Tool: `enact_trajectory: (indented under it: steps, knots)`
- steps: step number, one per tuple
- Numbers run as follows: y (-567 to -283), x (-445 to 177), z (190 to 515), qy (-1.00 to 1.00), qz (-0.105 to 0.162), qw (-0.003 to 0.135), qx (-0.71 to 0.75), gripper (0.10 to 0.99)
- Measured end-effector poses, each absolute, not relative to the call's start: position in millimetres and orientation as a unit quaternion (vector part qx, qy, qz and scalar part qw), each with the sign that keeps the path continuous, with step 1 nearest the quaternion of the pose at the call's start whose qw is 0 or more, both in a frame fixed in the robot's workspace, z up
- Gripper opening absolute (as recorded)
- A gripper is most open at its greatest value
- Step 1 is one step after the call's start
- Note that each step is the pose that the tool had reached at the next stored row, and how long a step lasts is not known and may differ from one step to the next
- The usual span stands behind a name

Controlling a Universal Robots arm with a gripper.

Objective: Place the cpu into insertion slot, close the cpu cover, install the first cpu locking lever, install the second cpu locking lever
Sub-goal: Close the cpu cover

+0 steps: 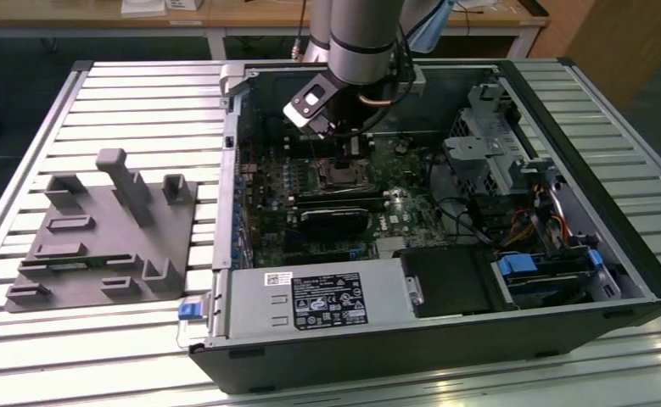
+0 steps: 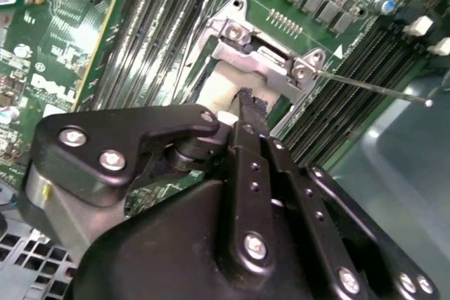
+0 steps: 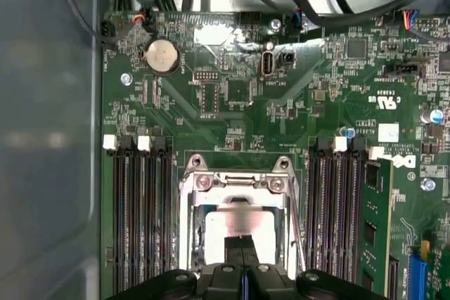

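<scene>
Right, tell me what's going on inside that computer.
A robot arm reaches into the open computer case, its hand, shut, right over the cpu, which lies seated on the motherboard. The silvery cpu cover frames the chip. One thin locking lever sticks out free, not latched down.

You see the end effector (image 3: pixel 242 251), fingers together, over the cpu (image 3: pixel 239 221), framed by the cpu cover (image 3: pixel 188 219), between memory slots (image 3: pixel 140 216).

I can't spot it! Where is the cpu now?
In the first wrist view, the cpu lies in the socket between the memory slots, beneath the gripper.
</scene>
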State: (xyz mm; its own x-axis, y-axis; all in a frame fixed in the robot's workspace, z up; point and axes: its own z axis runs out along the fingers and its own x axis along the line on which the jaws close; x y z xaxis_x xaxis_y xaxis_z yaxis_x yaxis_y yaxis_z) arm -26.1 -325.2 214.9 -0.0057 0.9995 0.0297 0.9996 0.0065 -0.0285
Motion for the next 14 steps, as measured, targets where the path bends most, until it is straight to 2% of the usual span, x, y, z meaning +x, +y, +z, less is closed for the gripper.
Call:
enact_trajectory:
  steps: [14]
  knots:
    - [-325.2,-26.2,214.9,-0.772,0.002,0.02,-0.635,0.106]
